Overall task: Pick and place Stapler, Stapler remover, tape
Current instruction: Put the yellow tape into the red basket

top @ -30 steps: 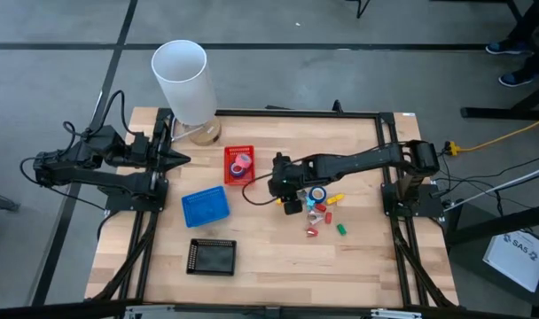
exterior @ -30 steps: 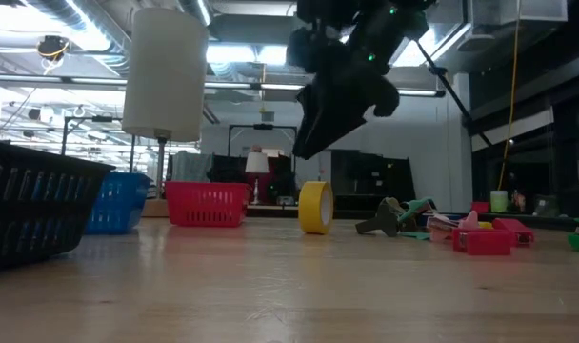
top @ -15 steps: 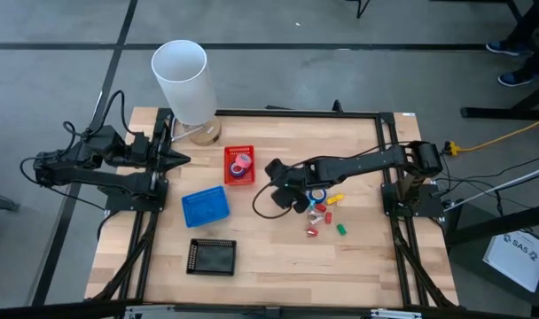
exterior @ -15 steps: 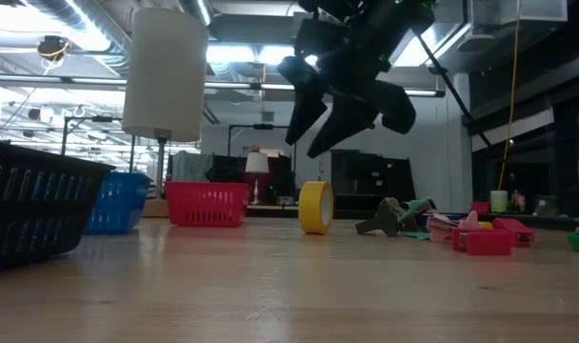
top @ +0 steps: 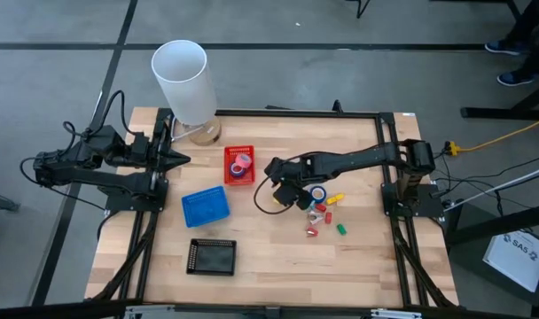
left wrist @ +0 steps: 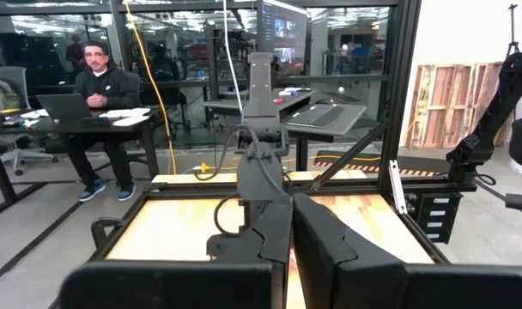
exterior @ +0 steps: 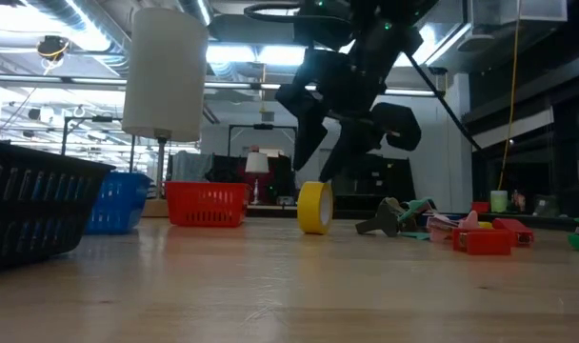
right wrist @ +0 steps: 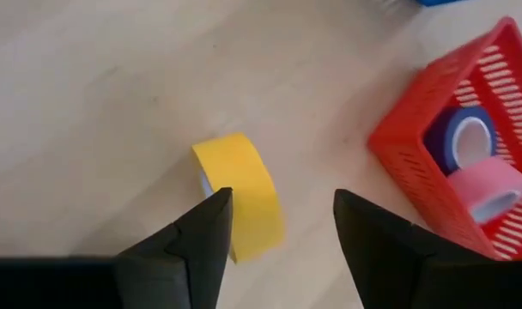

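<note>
The right gripper (right wrist: 274,227) hangs open directly above the yellow tape roll (right wrist: 240,206), its two fingers (right wrist: 201,240) spread wide with the roll showing in the gap between them. In the low view the right gripper (exterior: 320,162) is lower than it was half a second ago and a full second ago, its fingertips now reaching down close to the top of the yellow tape roll (exterior: 315,207), which stands on edge on the tabletop (exterior: 270,286) and has not moved. In the high view the right gripper (top: 285,188) sits just beside the red basket (top: 239,166), between that basket and the cluster of small coloured pieces (top: 324,217). The red basket (right wrist: 450,172) already holds a blue tape roll (right wrist: 460,137) and a pink tape roll (right wrist: 493,190), the pink one lying against the blue one. The blue basket (top: 205,207) lies near the red basket, and the black basket (top: 212,257) lies beyond the blue one, farther from the red basket. The left gripper (top: 172,159) is held high above the tabletop edge on the far side of the red basket from the right gripper, unchanged from the earlier frames; its fingers (left wrist: 330,249) are closed together.
</note>
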Tool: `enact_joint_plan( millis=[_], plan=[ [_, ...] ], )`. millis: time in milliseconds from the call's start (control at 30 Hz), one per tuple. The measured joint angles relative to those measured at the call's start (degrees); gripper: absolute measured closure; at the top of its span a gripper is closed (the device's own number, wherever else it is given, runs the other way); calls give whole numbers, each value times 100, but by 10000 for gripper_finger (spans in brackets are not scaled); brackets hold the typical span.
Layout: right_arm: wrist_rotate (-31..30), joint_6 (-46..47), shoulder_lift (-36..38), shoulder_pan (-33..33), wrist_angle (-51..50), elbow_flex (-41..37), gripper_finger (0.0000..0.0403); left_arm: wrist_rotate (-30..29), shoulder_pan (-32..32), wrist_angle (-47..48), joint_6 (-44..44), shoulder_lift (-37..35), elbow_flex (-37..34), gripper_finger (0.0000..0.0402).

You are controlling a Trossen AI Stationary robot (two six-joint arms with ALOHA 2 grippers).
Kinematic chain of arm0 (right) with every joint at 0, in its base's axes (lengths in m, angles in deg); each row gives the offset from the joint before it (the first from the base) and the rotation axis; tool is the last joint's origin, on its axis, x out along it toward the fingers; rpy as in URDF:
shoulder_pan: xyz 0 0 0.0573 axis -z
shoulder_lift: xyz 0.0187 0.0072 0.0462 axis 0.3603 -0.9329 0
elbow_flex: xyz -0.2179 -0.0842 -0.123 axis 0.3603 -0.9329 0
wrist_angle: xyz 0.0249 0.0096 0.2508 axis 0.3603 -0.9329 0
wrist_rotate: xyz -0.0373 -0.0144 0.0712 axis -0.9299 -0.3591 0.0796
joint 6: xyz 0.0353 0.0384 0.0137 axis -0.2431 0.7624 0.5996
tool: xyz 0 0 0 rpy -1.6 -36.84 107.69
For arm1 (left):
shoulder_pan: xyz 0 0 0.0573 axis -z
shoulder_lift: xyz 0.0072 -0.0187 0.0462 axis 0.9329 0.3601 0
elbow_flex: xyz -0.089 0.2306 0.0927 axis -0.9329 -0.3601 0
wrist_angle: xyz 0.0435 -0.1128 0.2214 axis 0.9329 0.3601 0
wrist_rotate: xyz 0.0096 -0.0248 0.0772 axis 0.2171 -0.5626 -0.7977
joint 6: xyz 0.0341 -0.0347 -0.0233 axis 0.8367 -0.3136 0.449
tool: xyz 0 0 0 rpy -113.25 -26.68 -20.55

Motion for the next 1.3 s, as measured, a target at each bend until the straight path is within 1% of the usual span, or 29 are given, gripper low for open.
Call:
enact_joint_plan(
  millis=[267, 600, 767, 833, 1000, 1067, 1167, 1300],
  plan=[
    [458, -2, -36, 8, -199, -1, 198, 0, 2, 0, 0, -2, 0, 393],
    [624, 74, -469, 25, 17, -3, 199, 1, 2, 0, 0, 0, 0, 390],
    [655, 281, -581, 36, 253, -3, 214, -1, 1, 0, 0, -1, 0, 393],
    [654, 521, -628, 52, 434, 1, 223, 1, 0, 0, -2, 0, 0, 393],
    [680, 1164, -737, 164, 470, 10, 245, 1, 1, 0, -2, 0, 0, 389],
    [678, 1261, -746, 199, 511, 6, 252, -1, 1, 0, 1, -2, 0, 389],
    [647, 1403, -779, 200, 845, -1, 259, 1, 2, 0, 0, -2, 0, 392],
    [646, 1415, -779, 196, 1087, -1, 264, -1, 1, 0, 1, -1, 0, 393]
  ],
)
